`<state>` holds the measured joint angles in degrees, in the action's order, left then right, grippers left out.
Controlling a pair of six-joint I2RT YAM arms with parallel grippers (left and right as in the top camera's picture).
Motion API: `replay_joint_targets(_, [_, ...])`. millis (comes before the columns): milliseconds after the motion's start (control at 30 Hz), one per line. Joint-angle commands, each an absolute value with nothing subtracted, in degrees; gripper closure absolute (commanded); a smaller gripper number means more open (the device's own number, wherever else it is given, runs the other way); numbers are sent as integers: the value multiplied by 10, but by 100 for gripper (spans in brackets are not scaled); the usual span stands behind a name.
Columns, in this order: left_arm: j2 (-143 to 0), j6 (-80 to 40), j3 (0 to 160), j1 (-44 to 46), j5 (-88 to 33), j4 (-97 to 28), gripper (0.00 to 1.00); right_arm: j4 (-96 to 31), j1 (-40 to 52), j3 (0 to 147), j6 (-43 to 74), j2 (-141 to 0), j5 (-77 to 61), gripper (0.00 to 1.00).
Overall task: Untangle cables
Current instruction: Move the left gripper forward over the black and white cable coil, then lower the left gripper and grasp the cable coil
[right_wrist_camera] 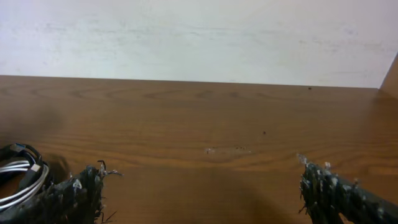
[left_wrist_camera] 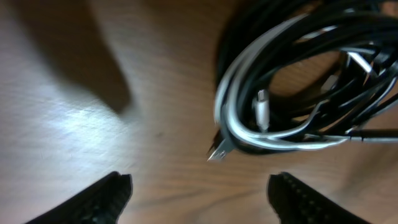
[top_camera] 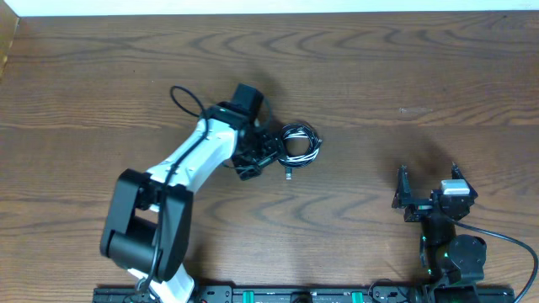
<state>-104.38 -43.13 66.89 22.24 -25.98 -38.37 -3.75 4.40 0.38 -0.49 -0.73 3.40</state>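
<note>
The cables [top_camera: 301, 143] lie in one tangled coil on the wooden table [top_camera: 379, 76], just right of my left gripper [top_camera: 271, 153]. In the left wrist view the coil [left_wrist_camera: 298, 74] fills the upper right: several black cords looped with a white one [left_wrist_camera: 231, 93], and a metal plug end [left_wrist_camera: 217, 151] sticks out toward me. My left gripper [left_wrist_camera: 202, 183] is open just short of that plug, with bare wood between its fingers. My right gripper [top_camera: 428, 175] stands wide open at the lower right, far from the coil. In the right wrist view the cables [right_wrist_camera: 18, 177] show at the far left edge.
The left arm's own thick black cable [top_camera: 187, 99] loops behind its wrist. A pale wall [right_wrist_camera: 199, 37] runs along the table's far edge. A black rail [top_camera: 295, 295] with both arm bases lines the near edge.
</note>
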Motion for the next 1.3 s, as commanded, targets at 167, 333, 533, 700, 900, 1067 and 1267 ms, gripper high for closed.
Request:
replay_joint_targets(167, [-1070, -532, 677, 250, -239, -320, 39, -39, 42, 3, -9, -5, 37, 1])
replay_joint_targets(333, [-1071, -594, 677, 252, -213, -320, 44, -39, 42, 3, -9, -5, 37, 1])
replay_joint_targets(533, [-1071, -639, 677, 262, -179, -320, 53, -39, 42, 3, -9, -5, 37, 1])
replay_joint_targets(700, [-1071, -668, 677, 280, -155, -320, 55, -39, 42, 3, -9, -5, 37, 1])
replay_joint_targets(900, [-1071, -668, 677, 301, -124, -307, 55, -39, 42, 3, -9, -5, 37, 1])
replay_joint_targets(1067, [-1071, -668, 677, 303, -123, -296, 56, -39, 42, 3, -9, -5, 37, 1])
replay_joint_targets(1267, [-1071, -668, 677, 303, -91, -290, 57, -39, 42, 3, -9, -5, 37, 1])
